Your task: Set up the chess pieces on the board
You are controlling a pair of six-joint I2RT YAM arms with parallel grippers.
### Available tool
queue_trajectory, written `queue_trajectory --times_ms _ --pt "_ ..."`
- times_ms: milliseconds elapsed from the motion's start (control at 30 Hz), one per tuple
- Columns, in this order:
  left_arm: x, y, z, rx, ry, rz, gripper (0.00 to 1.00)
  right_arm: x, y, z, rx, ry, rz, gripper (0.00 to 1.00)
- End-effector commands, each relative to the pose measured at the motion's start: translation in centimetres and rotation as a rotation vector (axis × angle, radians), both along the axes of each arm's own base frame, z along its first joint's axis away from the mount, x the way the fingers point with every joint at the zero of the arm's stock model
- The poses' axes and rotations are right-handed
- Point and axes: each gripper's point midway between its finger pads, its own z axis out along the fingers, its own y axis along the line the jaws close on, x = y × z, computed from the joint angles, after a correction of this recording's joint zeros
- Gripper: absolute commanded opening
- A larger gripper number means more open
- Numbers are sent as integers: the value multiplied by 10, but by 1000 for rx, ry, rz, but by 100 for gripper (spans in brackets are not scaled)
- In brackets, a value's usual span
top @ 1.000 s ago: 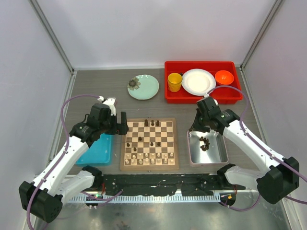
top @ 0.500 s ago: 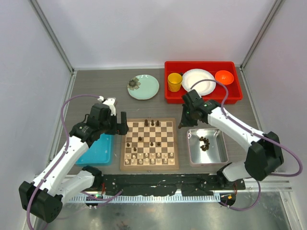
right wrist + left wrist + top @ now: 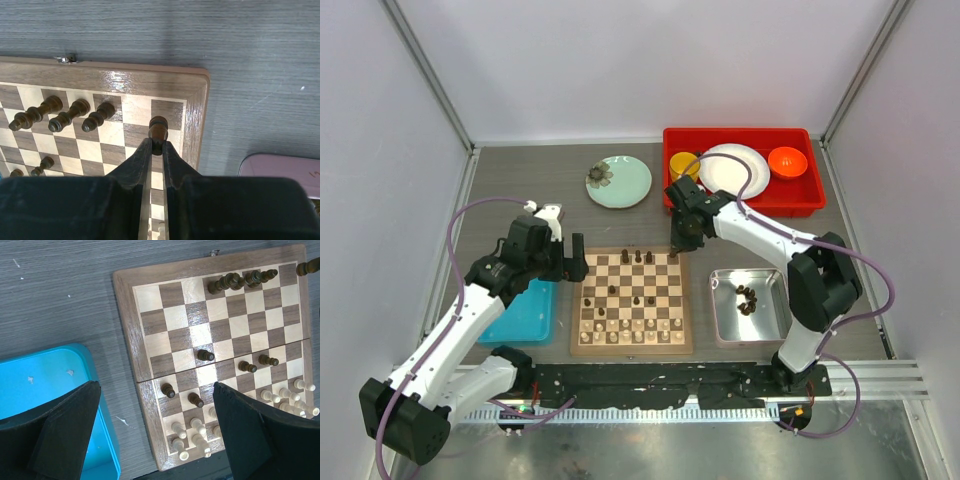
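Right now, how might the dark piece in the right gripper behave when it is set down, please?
The dark piece looks like rigid turned wood, so it is probably light and stiff. It is slim and pinched below its head by the right gripper, so it could tip on release.

Hovering with left tool [image 3: 575, 262] spread wide, nothing between the fingers [image 3: 65, 435], aimed down and slightly rightward. Left arm [image 3: 460, 320] folded, elbow out to the left, upper link sloping back to the near-left base. Right arm [image 3: 760, 232] stretched forward and across toward the centre, elbow raised on the right, forearm running leftward. Pinching a dark chess piece [image 3: 158, 126] high on its body with right tool [image 3: 159, 146], jaws almost closed, aimed down, piece upright between the tips.
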Motion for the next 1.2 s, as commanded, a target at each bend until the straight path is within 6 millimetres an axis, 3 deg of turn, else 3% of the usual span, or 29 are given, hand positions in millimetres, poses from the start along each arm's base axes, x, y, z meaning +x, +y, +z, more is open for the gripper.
queue_trajectory --times_ms 0,733,1167 --pt "3 -5 4 -11 -25 -25 100 15 11 15 -5 -59 29 3" --pt "3 -5 3 -8 -20 -26 100 12 10 -12 -87 -5 51 4" --pt "3 -4 3 -8 -23 -25 100 9 11 -13 -95 5 62 10"
